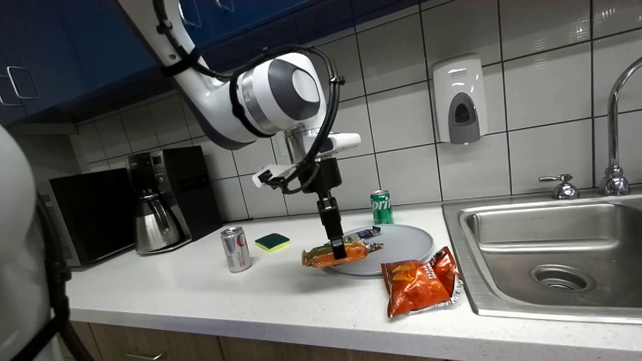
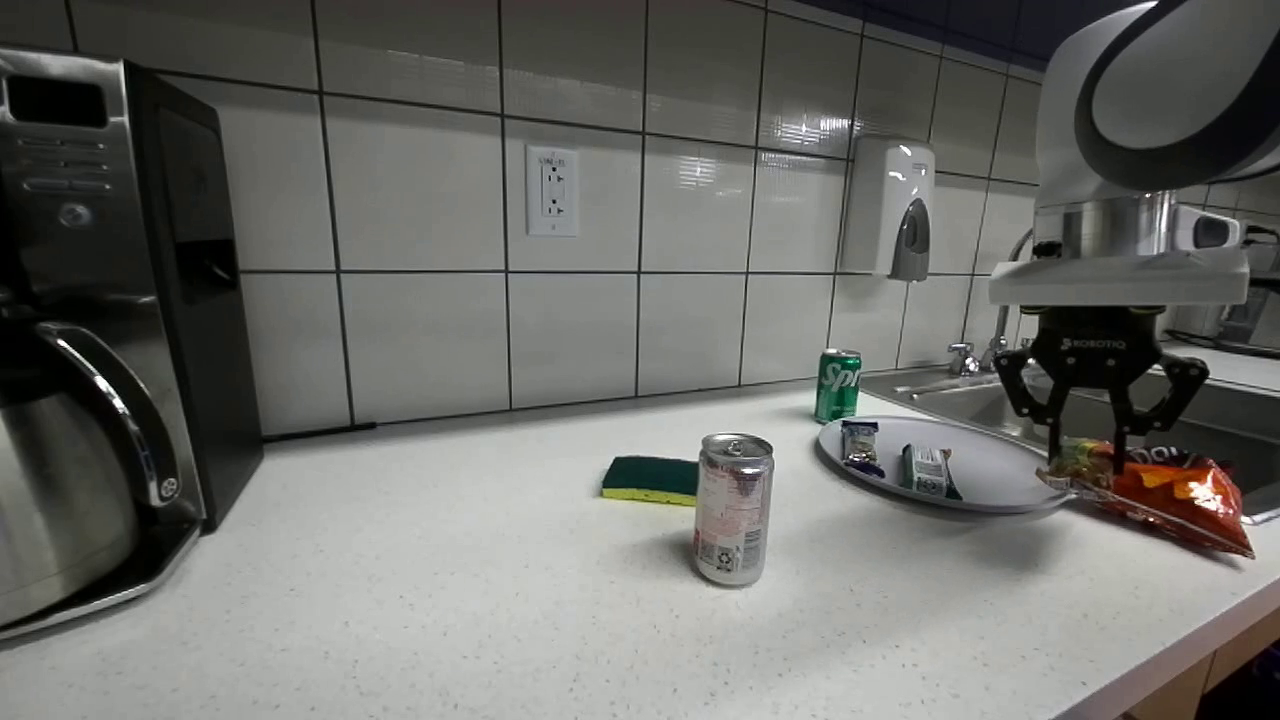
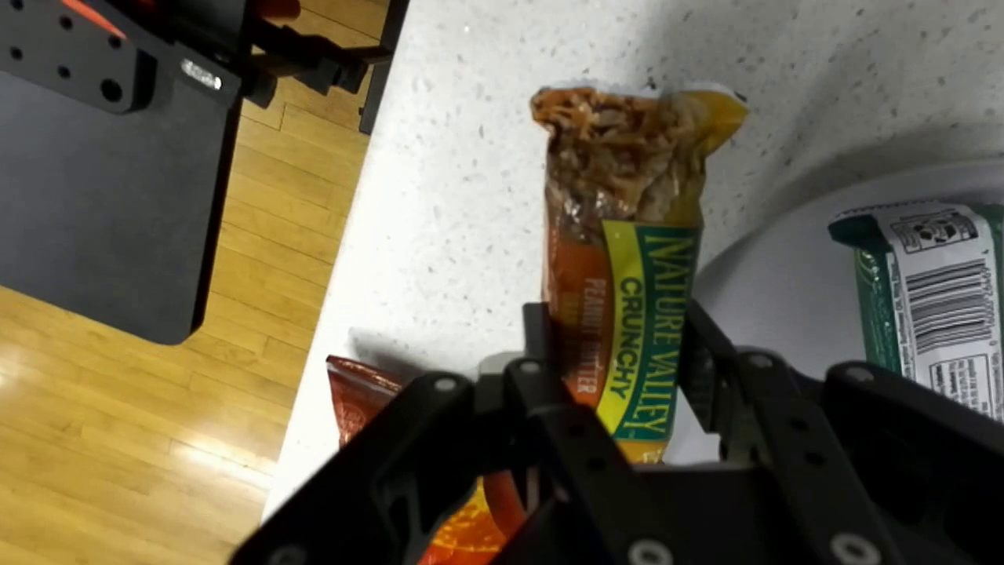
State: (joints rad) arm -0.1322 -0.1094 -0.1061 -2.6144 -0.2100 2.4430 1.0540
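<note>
My gripper is shut on an orange, yellow and green Nature Valley granola bar, one finger along each long side. In an exterior view the bar looks raised off the counter, near the rim of a grey plate. Two other wrapped bars lie on that plate: a green-and-white one and a dark blue one. Beside the plate, toward the counter's front, rests an orange chips bag; the fingers partly cover it in the wrist view.
A silver can and a green-yellow sponge stand away from the plate. Behind it is a green Sprite can. The steel sink lies beyond the chips bag. A coffee maker and microwave fill the far end.
</note>
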